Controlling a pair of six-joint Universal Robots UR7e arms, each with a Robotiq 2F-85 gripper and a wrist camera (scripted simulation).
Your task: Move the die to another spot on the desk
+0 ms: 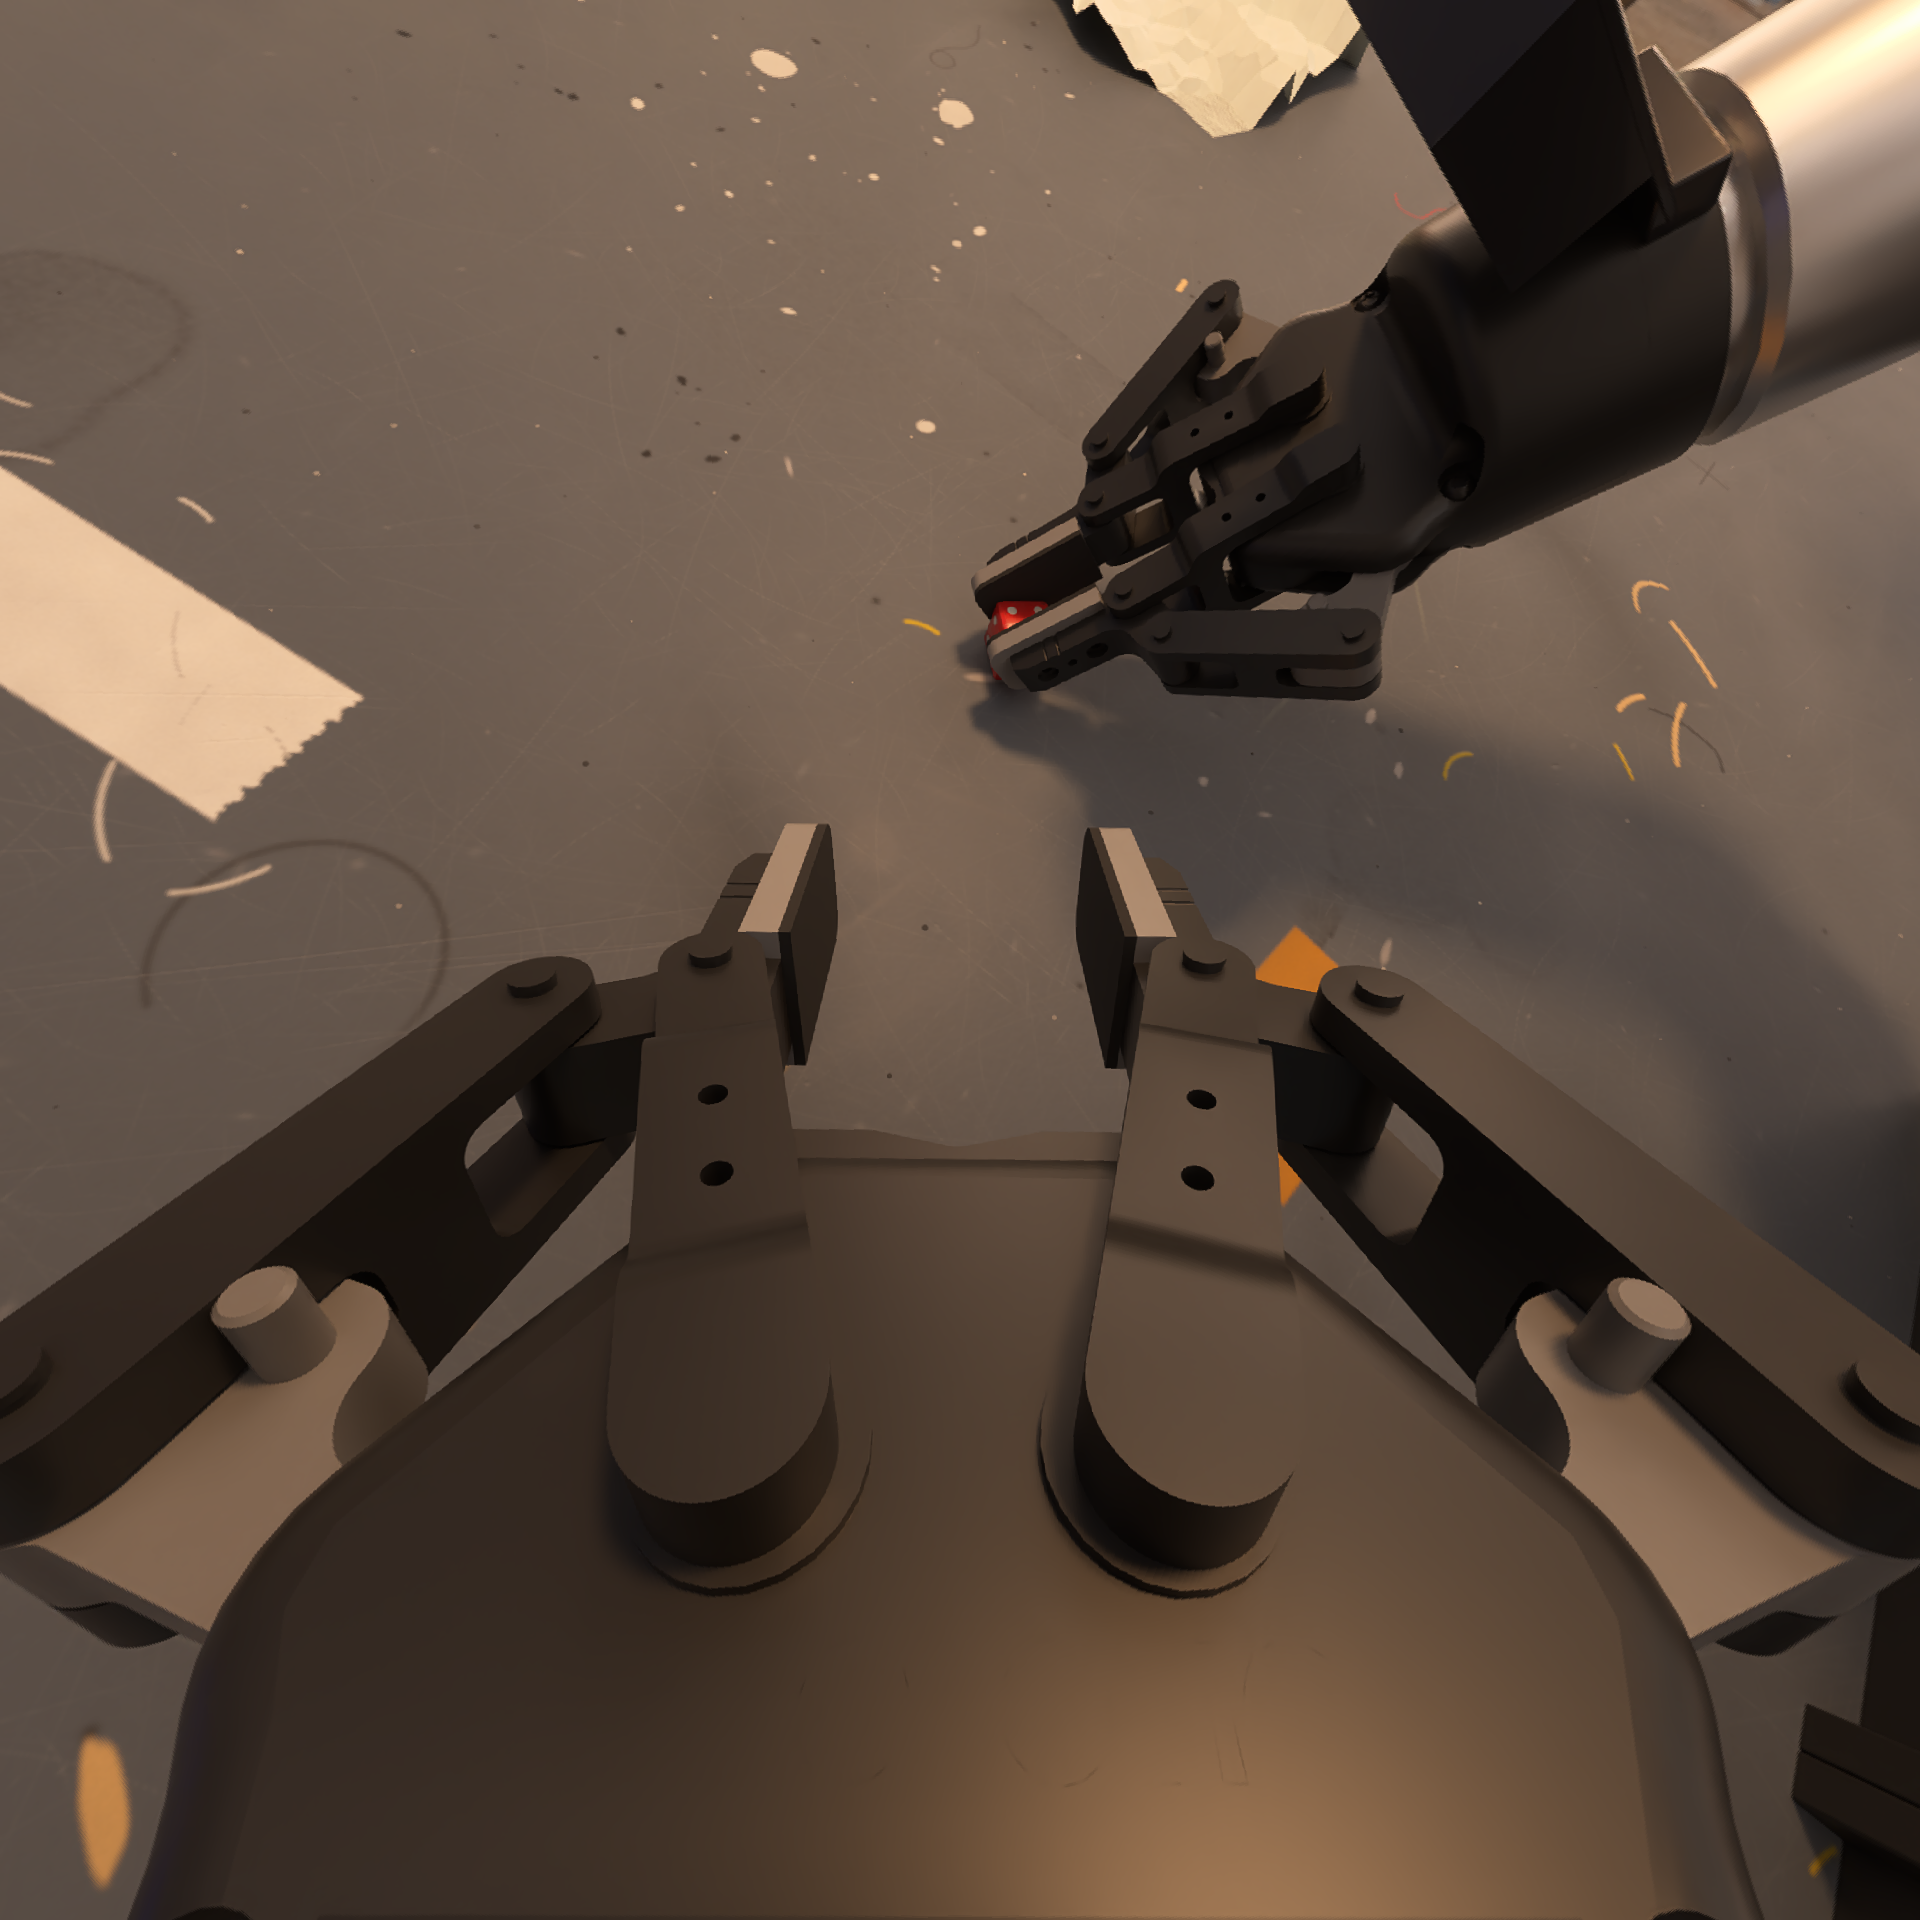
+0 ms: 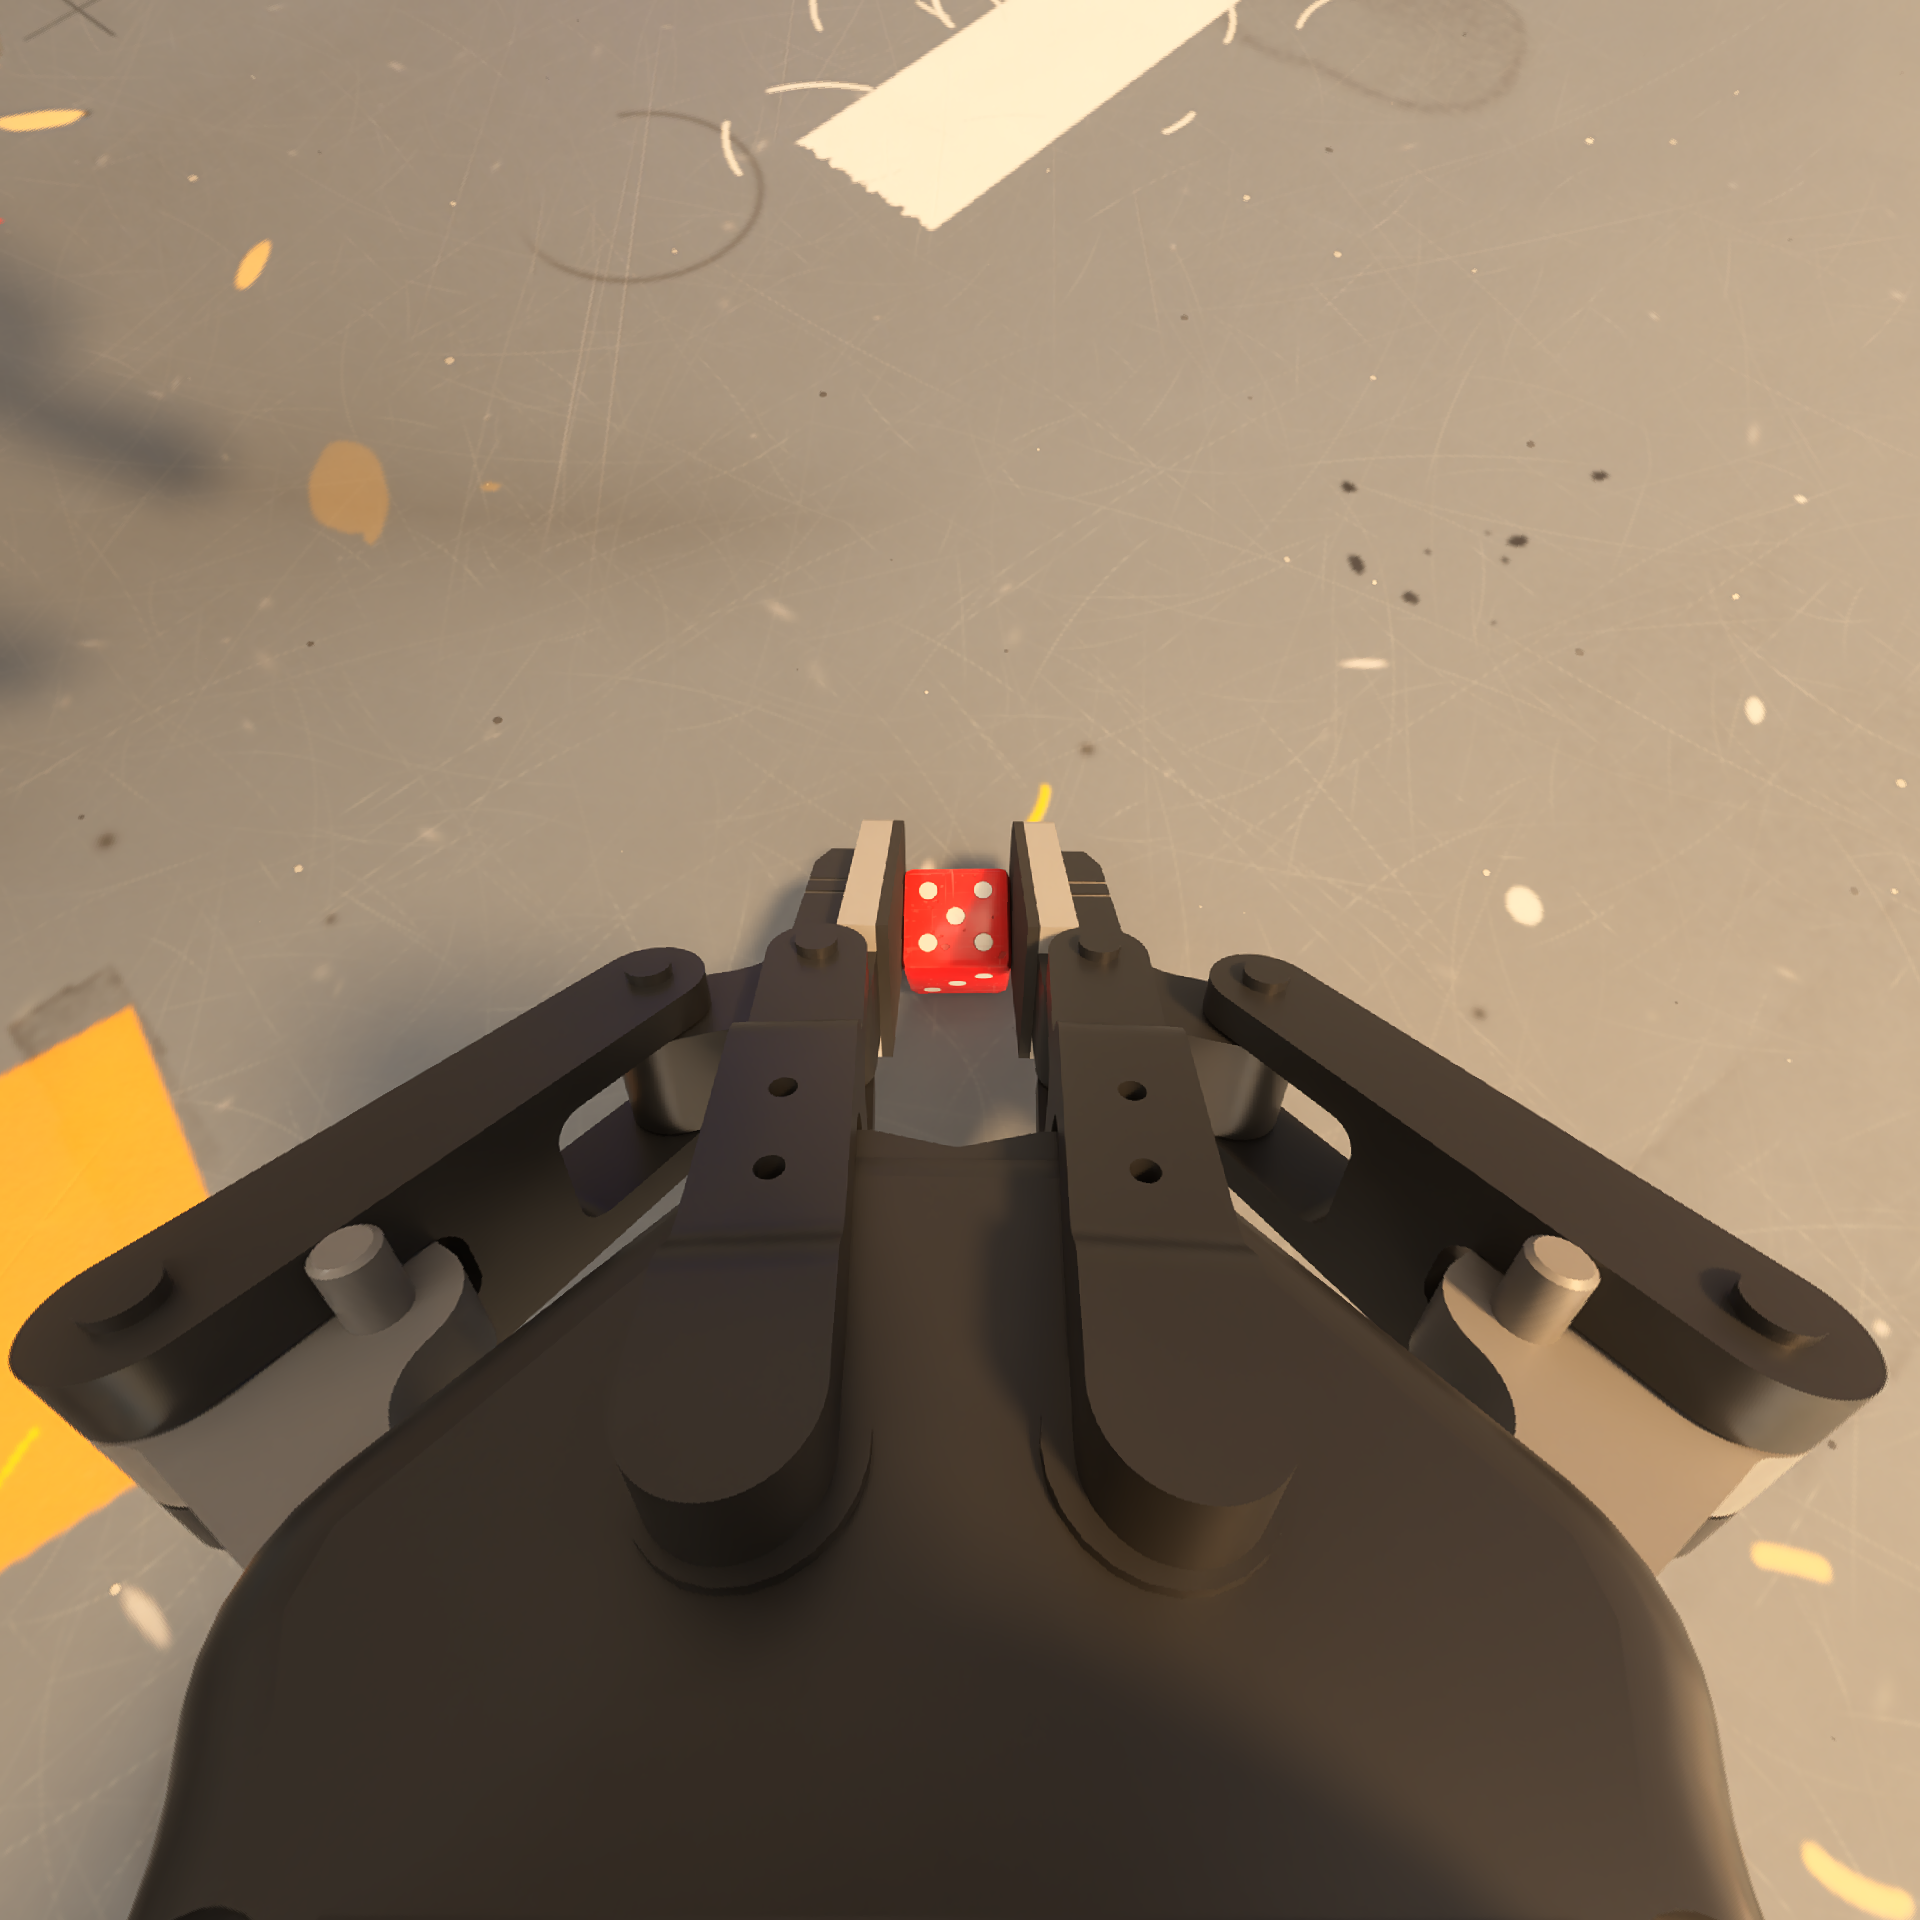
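Note:
The die [image 2: 956, 928] is small and red with white pips, and it sits between the pads of my right gripper [image 2: 956, 831]. The pads press its left and right sides. In the left wrist view the die [image 1: 1013, 616] shows as a red spot in the right gripper [image 1: 992, 623], low over the grey desk [image 1: 623, 520] with a shadow just below it. I cannot tell whether the die touches the desk. My left gripper [image 1: 956, 862] is open and empty, hovering nearer the camera, well short of the die.
A pale strip of tape [image 1: 156, 665] lies on the desk at the left; it also shows in the right wrist view [image 2: 1018, 104]. Crumpled pale paper [image 1: 1226, 52] lies at the far edge. An orange patch [image 2: 73, 1247] marks the desk. Paint flecks and scratches cover the surface.

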